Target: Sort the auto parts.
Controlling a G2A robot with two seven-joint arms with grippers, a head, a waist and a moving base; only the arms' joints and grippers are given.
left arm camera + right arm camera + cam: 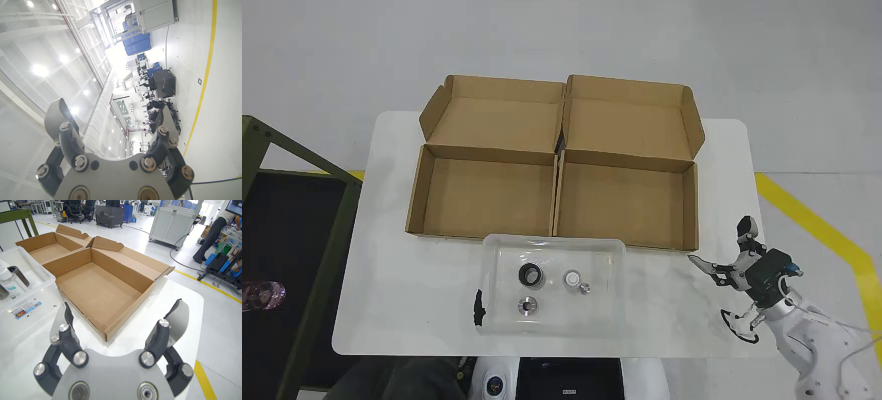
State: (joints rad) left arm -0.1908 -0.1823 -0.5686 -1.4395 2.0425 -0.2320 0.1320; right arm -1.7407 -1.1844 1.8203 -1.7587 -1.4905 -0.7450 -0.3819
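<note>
A clear plastic bin (597, 308) sits at the table's front middle. In it lie a black ring-shaped part (532, 274), a white bottle (572, 278), a small metal piece (585, 289) and a metal cylinder (527, 306). The right wrist view shows the bin (37, 268) with a dark cylinder (19, 275) and the bottle (8, 281). My right gripper (710, 290) (122, 306) hovers open and empty over the table's right front, beside the right box. My left gripper (112, 106) is open and empty, pointing slightly upward across the room.
Two open cardboard boxes stand side by side behind the bin, the left box (482, 195) (47, 247) and the right box (627, 205) (100, 291), lids folded back. A small dark shape (478, 308) lies by the bin's left side. A green frame (302, 160) stands left of the table.
</note>
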